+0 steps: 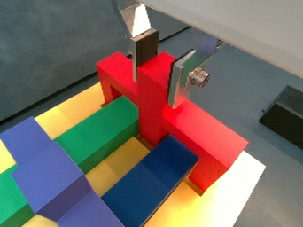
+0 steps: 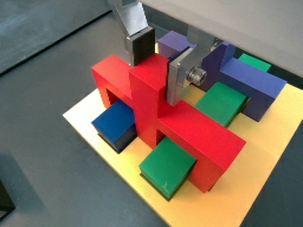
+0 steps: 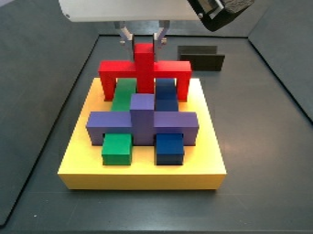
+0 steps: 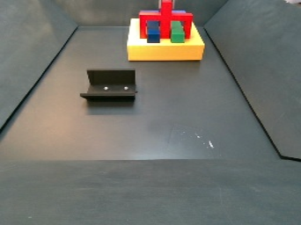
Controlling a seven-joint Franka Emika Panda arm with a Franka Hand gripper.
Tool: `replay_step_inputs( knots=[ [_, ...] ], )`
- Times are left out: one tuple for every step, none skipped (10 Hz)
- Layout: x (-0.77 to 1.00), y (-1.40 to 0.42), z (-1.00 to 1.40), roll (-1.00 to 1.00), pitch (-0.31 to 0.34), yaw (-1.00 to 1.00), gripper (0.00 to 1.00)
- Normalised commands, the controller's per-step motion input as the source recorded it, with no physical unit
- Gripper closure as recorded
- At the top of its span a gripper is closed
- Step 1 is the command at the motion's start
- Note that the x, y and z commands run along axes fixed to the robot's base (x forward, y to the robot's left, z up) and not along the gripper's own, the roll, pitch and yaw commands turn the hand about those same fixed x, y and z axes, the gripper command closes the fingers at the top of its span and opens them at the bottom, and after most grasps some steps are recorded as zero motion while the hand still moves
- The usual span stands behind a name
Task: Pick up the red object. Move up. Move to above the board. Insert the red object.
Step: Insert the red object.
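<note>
The red object (image 1: 178,124) stands at the far end of the yellow board (image 1: 231,199), with its legs down on the board and its bar over a green block (image 1: 101,133) and a blue block (image 1: 154,177). My gripper (image 1: 162,75) is straight above it, and its fingers (image 1: 144,49) press on both sides of the central upright post. The same hold shows in the other wrist view, gripper (image 2: 158,73) on the red object (image 2: 183,129). In the side views the red object (image 3: 145,66) (image 4: 165,19) stands upright on the board (image 3: 141,174) (image 4: 165,51) under the gripper (image 3: 145,37).
A purple cross-shaped block (image 3: 141,119) lies across the board's middle, with a green block (image 3: 116,146) and a blue block (image 3: 169,146) in front of it. The dark fixture (image 4: 109,85) stands on the grey floor away from the board. Walls enclose the floor.
</note>
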Motion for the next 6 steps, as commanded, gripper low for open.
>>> replay_step_inputs(
  knots=[
    [-0.06, 0.0, 0.0, -0.28, -0.151, 0.0, 1.0],
    [0.0, 0.0, 0.0, -0.19, -0.106, 0.0, 1.0],
    [0.01, 0.0, -0.03, -0.05, 0.0, 0.0, 1.0],
    [0.09, 0.0, 0.0, 0.0, 0.026, -0.03, 1.0],
    [0.06, 0.0, -0.07, -0.04, 0.0, -0.04, 1.0],
    [0.0, 0.0, -0.04, -0.12, 0.001, -0.05, 1.0]
  ],
)
